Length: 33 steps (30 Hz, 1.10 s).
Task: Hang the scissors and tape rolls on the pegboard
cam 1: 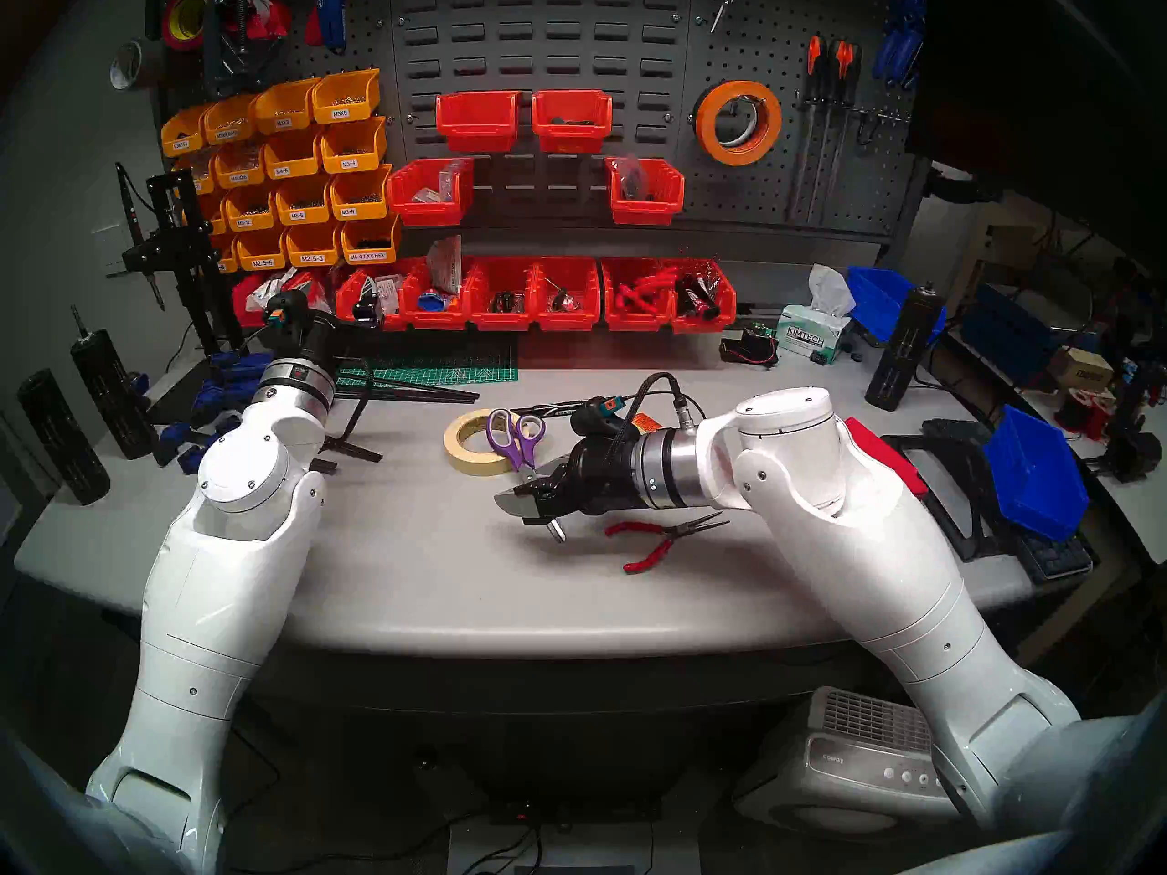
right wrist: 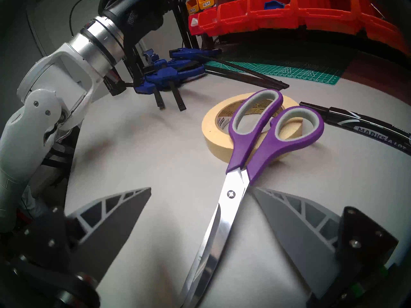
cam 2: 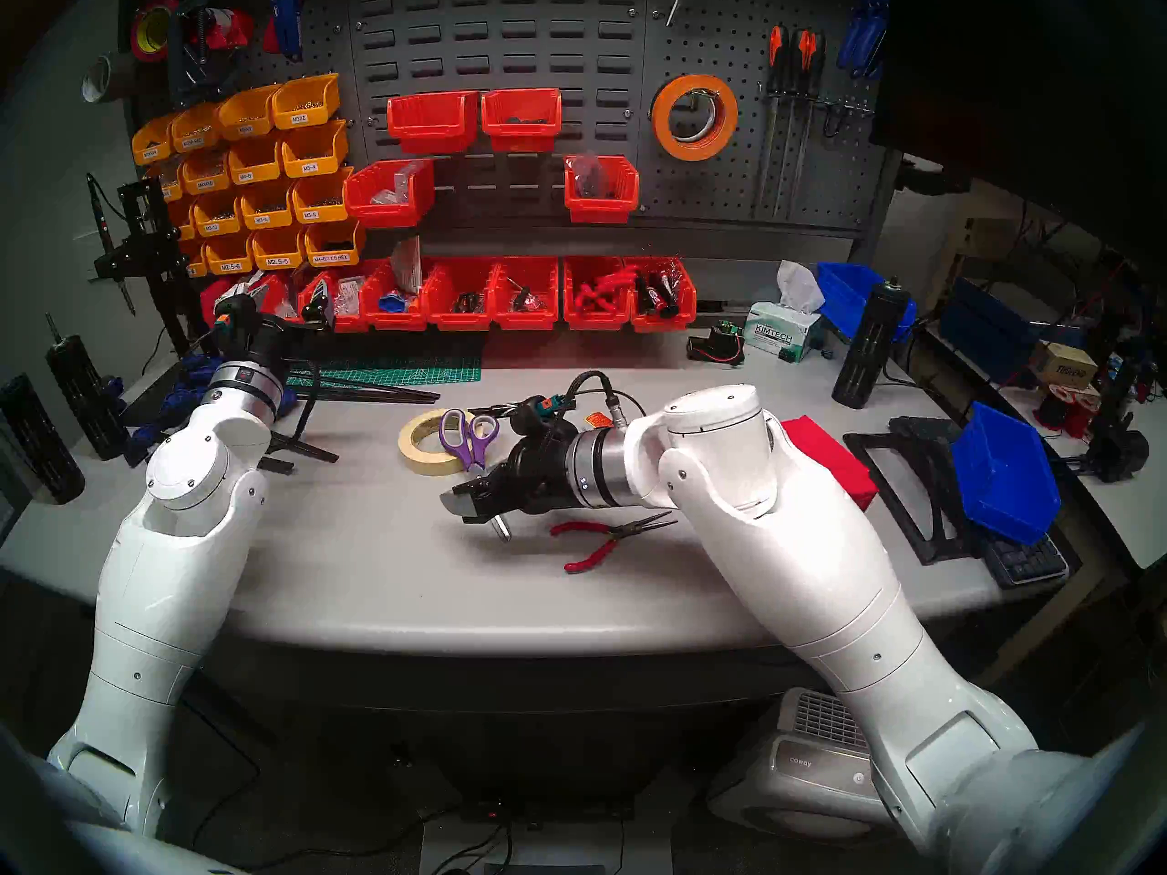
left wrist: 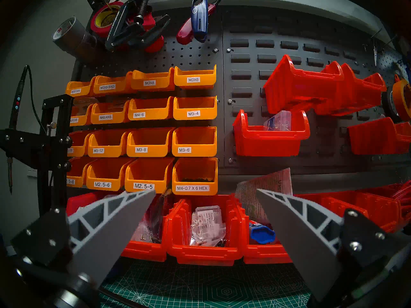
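The purple-handled scissors (cam 1: 514,438) (right wrist: 244,149) lie on the grey table, their handles resting on the cream tape roll (cam 1: 453,441) (right wrist: 216,132). Their silver blades point toward me. My right gripper (cam 1: 530,514) (right wrist: 202,189) is open and low over the table. The blades run between its fingers, close to the one on the right of the wrist view. The orange tape roll (cam 1: 710,128) hangs on a hook of the pegboard (cam 1: 821,211). A black roll's edge (left wrist: 388,100) shows behind it. My left gripper (left wrist: 205,190) is open and empty, facing the bins at the back left.
Red-handled pliers (cam 1: 657,539) lie just right of my right gripper. A black marker (right wrist: 367,129) lies behind the scissors. Blue clamps (right wrist: 169,72) and a green cutting mat (cam 1: 429,372) sit by my left arm. Red bins (cam 1: 537,299) line the back, with a blue bin (cam 1: 1035,476) far right.
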{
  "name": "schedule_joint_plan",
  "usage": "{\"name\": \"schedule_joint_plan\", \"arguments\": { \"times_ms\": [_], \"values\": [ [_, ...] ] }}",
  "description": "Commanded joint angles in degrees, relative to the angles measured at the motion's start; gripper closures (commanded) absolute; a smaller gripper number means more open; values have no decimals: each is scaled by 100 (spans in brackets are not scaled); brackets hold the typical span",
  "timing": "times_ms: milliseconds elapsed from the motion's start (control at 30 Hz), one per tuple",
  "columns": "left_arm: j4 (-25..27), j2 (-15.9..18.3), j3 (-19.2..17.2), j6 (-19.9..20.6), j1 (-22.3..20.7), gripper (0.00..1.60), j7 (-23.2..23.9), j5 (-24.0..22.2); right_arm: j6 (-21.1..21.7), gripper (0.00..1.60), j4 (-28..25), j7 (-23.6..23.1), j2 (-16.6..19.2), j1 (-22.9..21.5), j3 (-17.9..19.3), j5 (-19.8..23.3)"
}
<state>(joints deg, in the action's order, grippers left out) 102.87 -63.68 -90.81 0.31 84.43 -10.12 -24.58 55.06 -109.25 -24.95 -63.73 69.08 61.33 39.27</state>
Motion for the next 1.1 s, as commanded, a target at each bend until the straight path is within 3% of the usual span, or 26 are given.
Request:
{"name": "schedule_joint_plan", "arguments": {
  "times_ms": [0,1067],
  "values": [
    [168,6,-75,-72,-170,0,-14,-12,-70,0,-93,38,-165,-37,14,37],
    [168,6,-75,-72,-170,0,-14,-12,-554,0,180,126,-172,-7,41,14]
  ]
}}
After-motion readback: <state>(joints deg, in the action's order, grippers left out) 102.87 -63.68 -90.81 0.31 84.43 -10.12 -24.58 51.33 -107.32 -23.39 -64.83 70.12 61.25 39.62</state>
